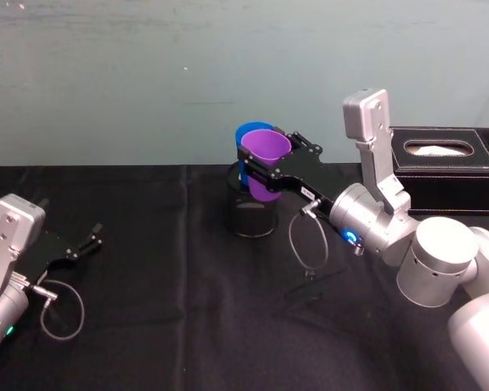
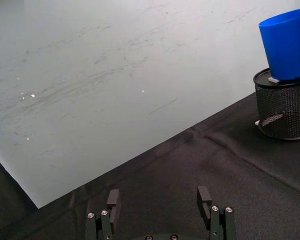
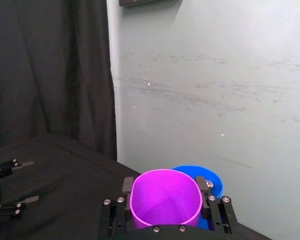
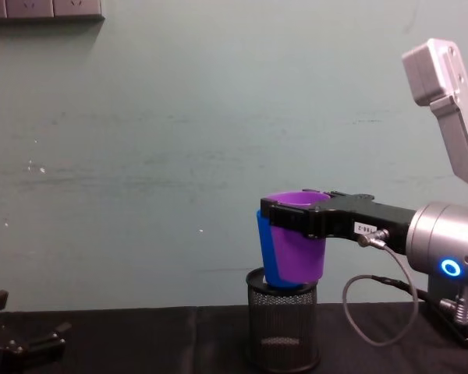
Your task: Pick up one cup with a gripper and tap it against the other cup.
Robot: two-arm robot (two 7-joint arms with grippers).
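From the head: spotting the right pincer [image 1: 267, 151] clamped on the purple cup [image 1: 264, 192], held clear of the black worktop [image 1: 163, 309], right against the blue cup [image 1: 249, 130] perched in the mesh pen holder [image 1: 253, 218], tissue box [image 1: 444, 167] off to its right. Over to left wrist: seeing the left pincer [image 2: 159, 194] spread wide, gripping nothing. Right wrist, then chest: finding both fingers [image 3: 127, 186] squeezing purple, blue tucked just behind.
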